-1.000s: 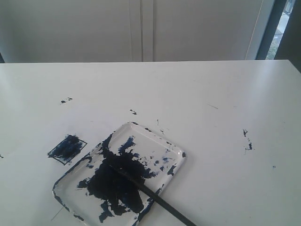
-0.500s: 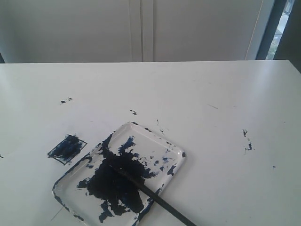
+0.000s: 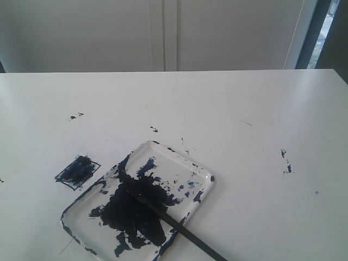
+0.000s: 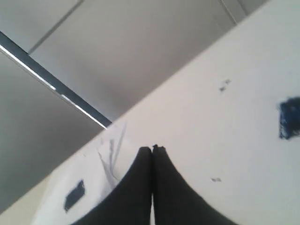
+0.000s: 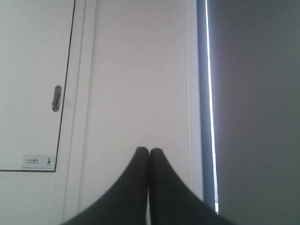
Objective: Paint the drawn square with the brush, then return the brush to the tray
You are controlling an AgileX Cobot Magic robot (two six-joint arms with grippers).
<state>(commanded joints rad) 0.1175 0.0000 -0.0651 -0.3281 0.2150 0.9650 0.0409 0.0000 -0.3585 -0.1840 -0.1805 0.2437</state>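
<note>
Left hand (image 4: 152,149) pinched shut, empty, over the table (image 4: 243,103); right hand (image 5: 149,150) shut too, empty, facing a wall. Square (image 3: 78,172) streaked blue, just left of tray (image 3: 163,145). Brush (image 3: 179,228) lying tip in the tray's paint blot, handle crossing the near rim — long axis diagonal, tip toward the square's side, handle end out of frame. Judged complete — best avoid bumping the overhanging handle.

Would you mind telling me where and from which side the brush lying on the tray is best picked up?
Probably by the bare handle of the brush, where it sticks out past the tray rim, clear of the dark paint. It lies low and slanted, so come from above with the right claw, closing across the stick.
</note>
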